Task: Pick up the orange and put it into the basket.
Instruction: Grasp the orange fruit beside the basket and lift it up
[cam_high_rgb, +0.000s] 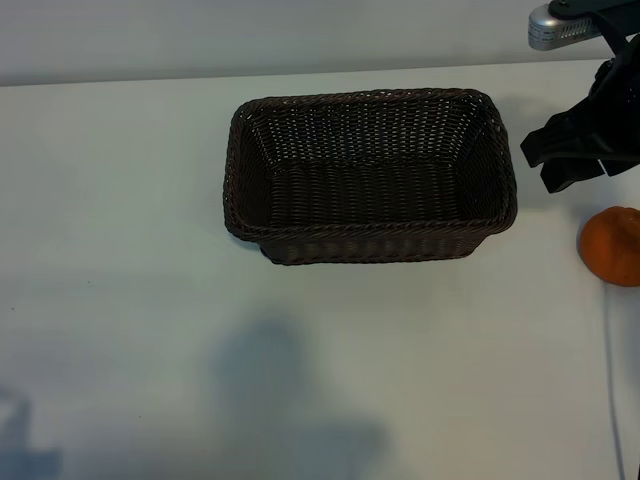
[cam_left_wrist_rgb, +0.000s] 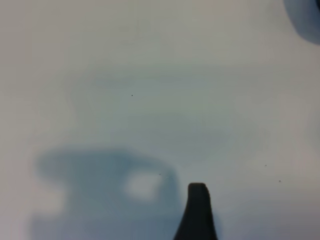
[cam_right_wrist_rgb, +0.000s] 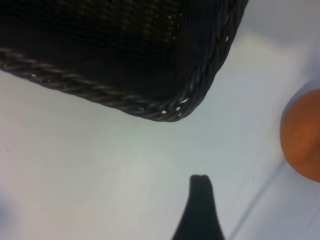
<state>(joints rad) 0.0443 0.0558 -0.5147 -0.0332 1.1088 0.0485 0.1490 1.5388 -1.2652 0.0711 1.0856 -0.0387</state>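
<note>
The orange (cam_high_rgb: 612, 246) lies on the white table at the far right edge, to the right of the dark woven basket (cam_high_rgb: 370, 245), which holds nothing. My right gripper (cam_high_rgb: 538, 168) hovers just behind the orange and beside the basket's right end, open, with nothing between its fingers. The right wrist view shows one dark finger (cam_right_wrist_rgb: 200, 210), the basket's corner rim (cam_right_wrist_rgb: 200, 85) and part of the orange (cam_right_wrist_rgb: 302, 135) off to the side. Of my left gripper only one finger (cam_left_wrist_rgb: 198, 212) shows, over bare table, holding nothing; that arm is out of the exterior view.
The white table (cam_high_rgb: 120, 200) stretches wide to the left and in front of the basket. A thin grey line (cam_high_rgb: 610, 380) runs along the right edge below the orange. Arm shadows fall on the front of the table.
</note>
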